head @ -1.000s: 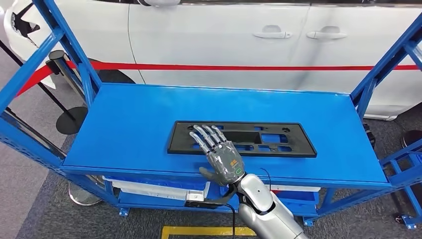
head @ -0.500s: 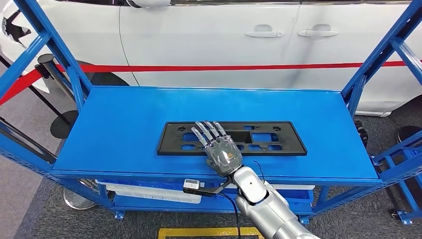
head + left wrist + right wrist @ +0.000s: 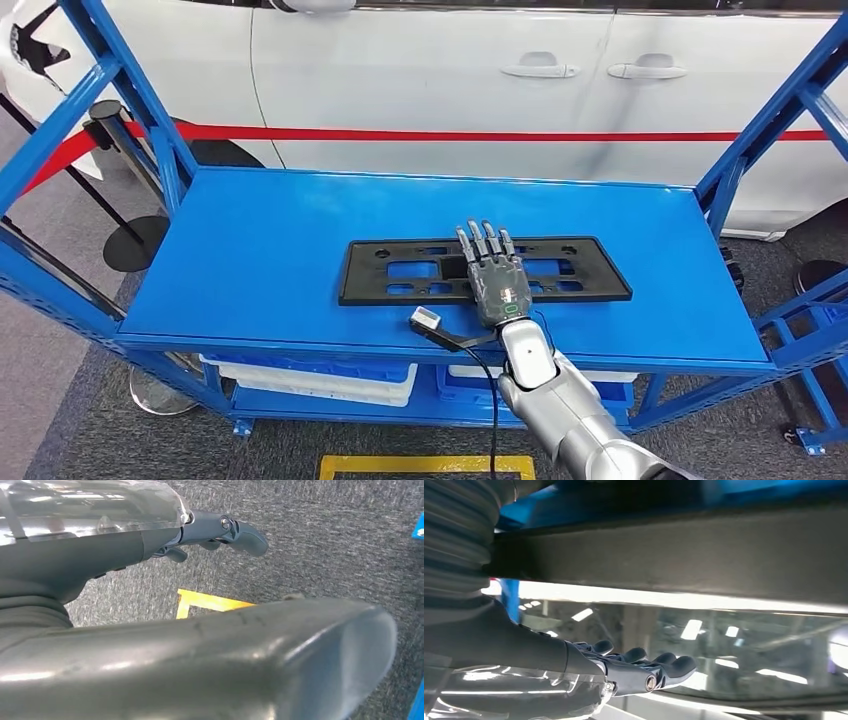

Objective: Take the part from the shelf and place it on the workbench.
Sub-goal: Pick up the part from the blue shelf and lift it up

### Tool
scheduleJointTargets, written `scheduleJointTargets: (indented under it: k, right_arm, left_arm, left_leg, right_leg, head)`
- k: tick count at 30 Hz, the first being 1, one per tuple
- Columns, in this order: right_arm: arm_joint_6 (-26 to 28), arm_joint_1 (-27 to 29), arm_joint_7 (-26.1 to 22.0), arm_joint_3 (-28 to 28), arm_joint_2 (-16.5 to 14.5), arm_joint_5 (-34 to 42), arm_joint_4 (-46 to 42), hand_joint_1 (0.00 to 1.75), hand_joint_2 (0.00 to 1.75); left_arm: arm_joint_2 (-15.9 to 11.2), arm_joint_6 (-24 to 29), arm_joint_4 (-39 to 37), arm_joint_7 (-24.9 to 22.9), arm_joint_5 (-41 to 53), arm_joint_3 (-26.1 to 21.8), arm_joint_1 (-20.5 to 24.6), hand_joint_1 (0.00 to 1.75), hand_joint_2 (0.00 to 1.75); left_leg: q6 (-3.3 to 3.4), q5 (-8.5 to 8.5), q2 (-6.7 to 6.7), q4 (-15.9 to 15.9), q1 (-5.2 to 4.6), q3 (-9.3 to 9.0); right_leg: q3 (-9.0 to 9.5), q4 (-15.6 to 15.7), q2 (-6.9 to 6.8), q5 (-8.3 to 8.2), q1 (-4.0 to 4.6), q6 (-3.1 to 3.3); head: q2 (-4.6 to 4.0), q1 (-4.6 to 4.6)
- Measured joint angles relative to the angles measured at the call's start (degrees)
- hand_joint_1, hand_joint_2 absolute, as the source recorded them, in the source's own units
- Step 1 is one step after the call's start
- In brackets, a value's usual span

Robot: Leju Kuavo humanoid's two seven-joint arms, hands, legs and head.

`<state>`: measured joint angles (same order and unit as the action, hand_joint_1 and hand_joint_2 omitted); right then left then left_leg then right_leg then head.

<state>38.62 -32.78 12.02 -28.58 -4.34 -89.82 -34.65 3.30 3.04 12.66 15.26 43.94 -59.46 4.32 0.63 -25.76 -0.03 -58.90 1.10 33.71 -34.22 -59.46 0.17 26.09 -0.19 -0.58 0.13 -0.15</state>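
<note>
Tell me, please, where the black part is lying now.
In the head view, the black part lies flat on the blue shelf, right of its centre, with the right hand over its middle.

Black part with cutouts on bright blue shelf. Grey right hand, silver arm. White car, red stripe. Yellow floor marking on grey carpet.

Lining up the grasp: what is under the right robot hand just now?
The right robot hand lies flat over the middle of the black part, which rests on the blue shelf. The part's cutouts beneath the palm are covered, and whether the fingers press on it cannot be told.
</note>
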Motion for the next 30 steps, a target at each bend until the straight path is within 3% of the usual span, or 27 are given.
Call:
scheduleJointTargets:
  k: [2, 3, 5, 8, 10, 11, 13, 15, 19, 20, 21, 23, 24, 25, 26, 27, 28, 30]
  right_arm:
    - [0.19, -0.13, 0.29, 1.01, 0.17, -0.01, 0.83, 1.64, 1.75]
    - [0.27, -0.13, 0.30, 1.40, 0.26, 0.02, 1.14, 1.73, 1.75]
    - [0.35, -0.14, 0.06, 2.04, 0.40, 0.15, 1.70, 1.75, 1.75]
    - [0.62, 0.08, -1.41, 2.87, 0.47, 0.28, 2.51, 1.75, 1.75]
    - [0.87, 0.36, -2.61, 3.53, 0.47, 0.21, 2.94, 1.75, 1.75]
    - [0.94, 0.47, -3.13, 3.84, 0.46, 0.16, 3.06, 1.75, 1.75]
    - [1.01, 0.60, -4.21, 4.42, 0.45, 0.09, 3.09, 1.75, 1.75]
    - [1.04, 0.71, -5.19, 5.02, 0.44, 0.08, 2.95, 1.75, 1.75]
    - [1.12, 1.25, -6.60, 5.93, 0.37, 0.08, 2.04, 1.75, 1.75]
    - [1.13, 1.38, -6.80, 6.14, 0.36, 0.08, 1.80, 1.75, 1.75]
    - [1.13, 1.50, -6.95, 6.34, 0.36, 0.08, 1.60, 1.75, 1.75]
    - [1.14, 1.86, -7.14, 6.61, 0.36, 0.07, 1.30, 1.75, 1.75]
    - [1.14, 2.11, -7.22, 6.75, 0.36, 0.08, 1.22, 1.75, 1.75]
    - [1.14, 2.32, -7.33, 6.87, 0.36, 0.09, 1.17, 1.75, 1.75]
    - [1.14, 2.45, -7.48, 7.01, 0.36, 0.13, 1.13, 1.75, 1.75]
    - [1.14, 2.45, -7.66, 7.18, 0.36, 0.19, 1.06, 1.75, 1.75]
    - [1.15, 2.37, -7.80, 7.38, 0.36, 0.28, 0.97, 1.75, 1.75]
    - [1.15, 2.15, -8.14, 7.75, 0.33, 0.60, 0.83, 1.75, 1.75]
  left_arm:
    - [0.02, -0.04, 0.00, 0.11, 0.06, -0.03, 0.00, 0.00, 0.00]
    - [-0.01, -0.07, 0.00, 0.15, 0.08, -0.04, -0.01, 0.00, 0.00]
    - [-0.12, -0.27, 0.00, 0.27, 0.13, -0.11, -0.03, 0.00, 0.00]
    - [-0.20, -0.81, 0.00, 0.61, 0.31, -0.34, -0.07, 0.00, 0.00]
    - [-0.22, -0.98, 0.00, 0.90, 0.42, -0.49, -0.10, 0.00, 0.00]
    - [-0.26, -0.99, 0.00, 1.03, 0.43, -0.52, -0.10, 0.00, 0.00]
    - [-0.40, -1.03, 0.00, 1.25, 0.43, -0.59, -0.06, 0.00, 0.00]
    - [-0.50, -1.09, 0.00, 1.35, 0.43, -0.72, 0.02, 0.00, 0.00]
    - [-0.48, -1.34, -0.01, 1.67, 0.39, -0.97, -0.01, 0.00, 0.00]
    - [-0.46, -1.44, -0.01, 1.91, 0.37, -1.01, 0.02, 0.00, 0.00]
    - [-0.44, -1.54, -0.01, 2.32, 0.35, -1.04, 0.05, 0.00, 0.00]
    - [-0.44, -1.75, -0.01, 3.39, 0.33, -1.16, 0.04, 0.00, 0.00]
    - [-0.45, -1.83, -0.01, 3.95, 0.32, -1.23, 0.02, 0.00, 0.44]
    - [-0.45, -1.88, -0.01, 4.48, 0.34, -1.29, 0.01, 0.00, 0.87]
    - [-0.45, -1.90, -0.02, 4.99, 0.36, -1.34, 0.00, 0.00, 1.31]
    - [-0.45, -1.86, -0.02, 5.49, 0.38, -1.36, 0.01, 0.00, 1.75]
    - [-0.44, -1.74, -0.02, 5.97, 0.40, -1.37, 0.01, 0.00, 1.75]
    - [-0.44, -1.16, -0.02, 6.70, 0.43, -1.40, 0.06, 0.00, 1.75]
  left_leg:
    - [-0.69, 0.11, -0.01, 0.23, 0.02, -0.03]
    - [-1.02, 0.09, 0.00, 0.32, 0.06, -0.04]
    - [-1.51, -1.24, 0.00, -1.29, 0.04, 0.53]
    - [-1.85, -6.47, -0.01, -10.92, 0.07, 4.76]
    - [-2.06, -7.39, 0.00, -15.09, 0.08, 6.69]
    - [-2.10, -6.23, 0.00, -14.08, 0.10, 6.18]
    - [-1.99, -2.62, 0.01, -7.13, 0.14, 2.81]
    - [-1.57, -0.81, -0.08, -1.52, 0.00, 0.19]
    - [-0.26, -0.42, -0.18, -0.29, -0.23, -0.07]
    - [0.09, -0.21, -0.16, -0.07, -0.14, -0.07]
    - [0.38, -0.03, -0.13, 0.13, -0.01, -0.06]
    - [0.64, 0.09, -0.09, 0.23, 0.04, 0.06]
    - [0.67, 0.09, -0.10, 0.22, 0.02, 0.10]
    - [0.68, 0.08, -0.12, 0.22, 0.00, 0.10]
    - [0.67, 0.05, -0.15, 0.21, 0.00, 0.06]
    - [0.63, 0.01, -0.19, 0.20, 0.00, -0.03]
    - [0.56, -0.06, -0.23, 0.21, 0.00, -0.12]
    - [0.17, -0.15, -0.28, 0.20, -0.15, -0.15]
  right_leg:
    - [0.34, 1.05, -0.02, -0.17, 0.33, 0.44]
    - [0.47, 1.38, -0.01, -0.38, 0.15, 0.74]
    - [0.92, 2.40, -0.08, -0.99, -0.18, 1.45]
    - [0.94, 2.78, -0.17, -1.34, -0.17, 2.00]
    - [0.73, 2.49, -0.11, -1.25, -0.09, 2.02]
    - [0.68, 2.28, -0.05, -1.15, -0.09, 1.96]
    - [0.60, 1.66, 0.07, -0.78, -0.13, 1.64]
    - [0.21, 0.82, 0.18, -0.36, 0.02, 1.08]
    - [-0.22, 0.44, 0.23, -0.24, 0.00, -0.07]
    - [-0.57, -0.33, 0.18, 0.44, -0.10, -0.40]
    - [-1.45, -2.24, 0.14, 1.77, -0.21, -0.70]
    - [-4.70, -9.12, 0.06, 5.39, -0.46, -1.23]
    - [-6.31, -12.47, 0.05, 6.58, -0.57, -1.40]
    - [-7.22, -14.25, 0.04, 6.73, -0.64, -1.49]
    - [-7.09, -13.87, 0.03, 5.74, -0.67, -1.49]
    - [-5.87, -11.26, 0.02, 3.86, -0.67, -1.36]
    - [-4.04, -7.33, 0.00, 1.78, -0.63, -1.11]
    - [-0.94, -0.87, 0.00, -0.51, -0.29, -0.53]
  head:
    - [0.00, -0.02]
    - [0.00, -0.03]
    - [0.02, -0.10]
    - [0.01, -0.28]
    - [0.01, -0.29]
    - [0.02, -0.29]
    - [0.02, -0.30]
    - [0.01, -0.24]
    - [0.00, -0.18]
    - [0.00, -0.09]
    - [0.00, 0.01]
    - [0.00, 0.20]
    - [0.01, 0.21]
    - [0.01, 0.22]
    - [0.01, 0.22]
    - [0.01, 0.23]
    - [0.00, 0.24]
    - [0.00, 0.21]
